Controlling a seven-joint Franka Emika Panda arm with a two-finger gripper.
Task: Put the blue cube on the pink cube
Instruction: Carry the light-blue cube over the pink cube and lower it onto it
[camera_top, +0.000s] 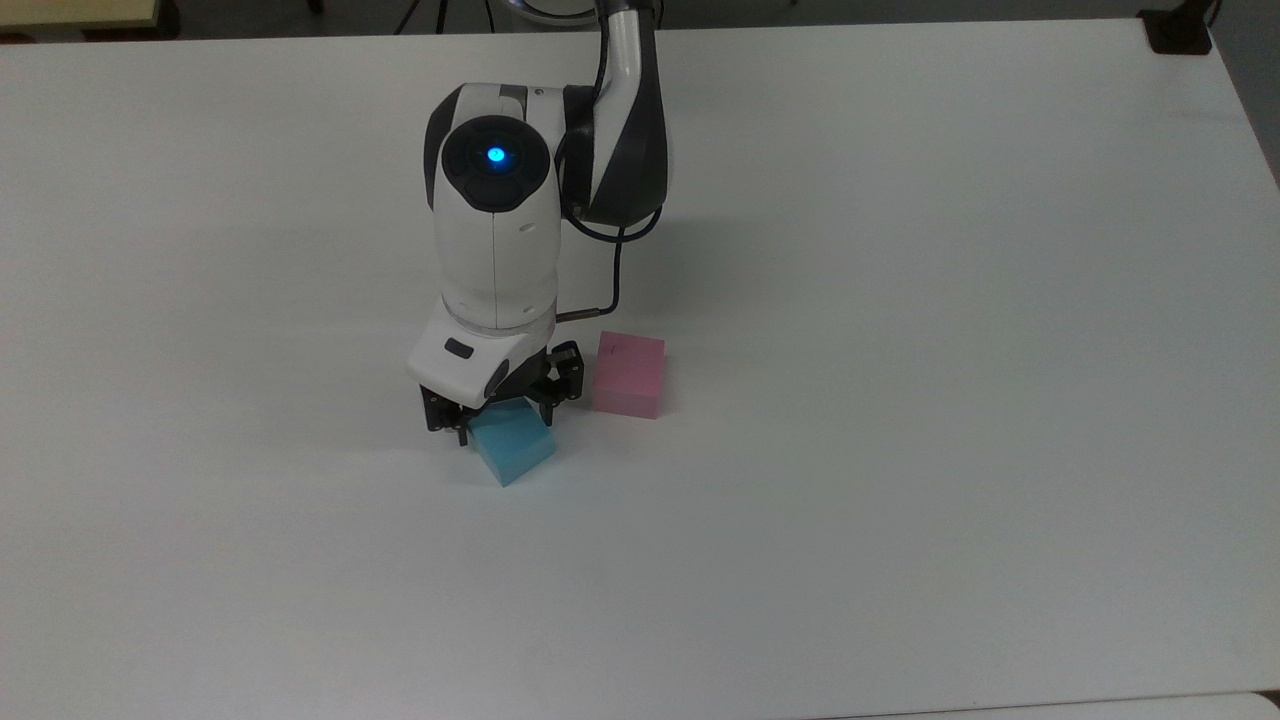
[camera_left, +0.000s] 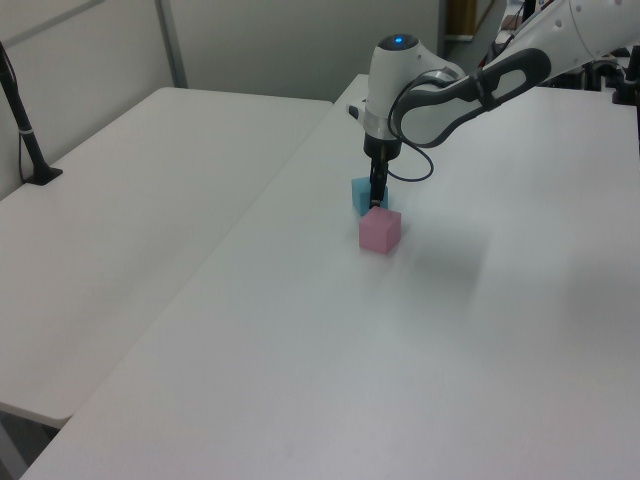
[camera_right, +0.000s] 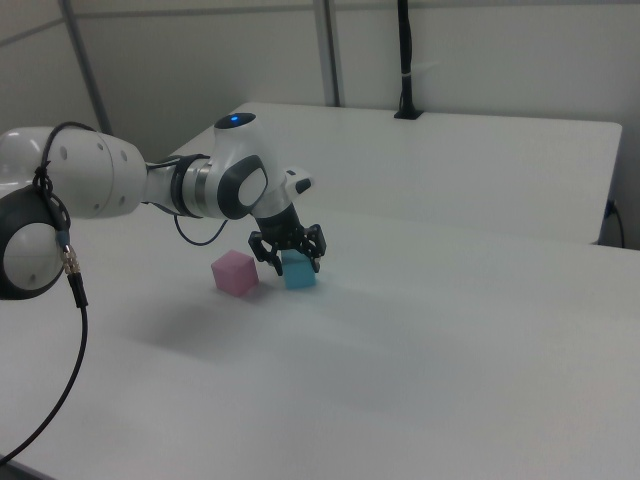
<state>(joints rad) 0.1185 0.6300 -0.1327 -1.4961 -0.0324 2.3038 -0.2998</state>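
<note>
Blue cube: you have the blue cube (camera_top: 512, 447) on the table (camera_top: 900, 300), turned cornerwise in the top view, with its far upper part under the claw.

Claw: your claw (camera_top: 503, 408) is down at the cube, its two dark fingers spread and straddling the top of it, one on each side in the right view (camera_right: 290, 258). It looks open around the cube, not yet pinching; whether a pad already touches a face, you cannot tell.

Pink cube: the pink cube (camera_top: 629, 374) sits on the table just beside the blue one, to the top view's right and a little farther back, and apart from it. One finger (camera_top: 560, 380) hangs very near its side.

Stage: you are, by my judgement, at the grasp, with lift and stacking not yet done.

Risk, bad grip: the cube lies at an angle to the claw. If the fingers close on edges instead of flat faces, it could twist or squirt out.

Risk, knocked target: the finger by the pink cube could nudge it if you shift sideways while low.

Risk, shallow hold: the fingers seem high on the cube; a grip near the top may slip on the lift.
</note>
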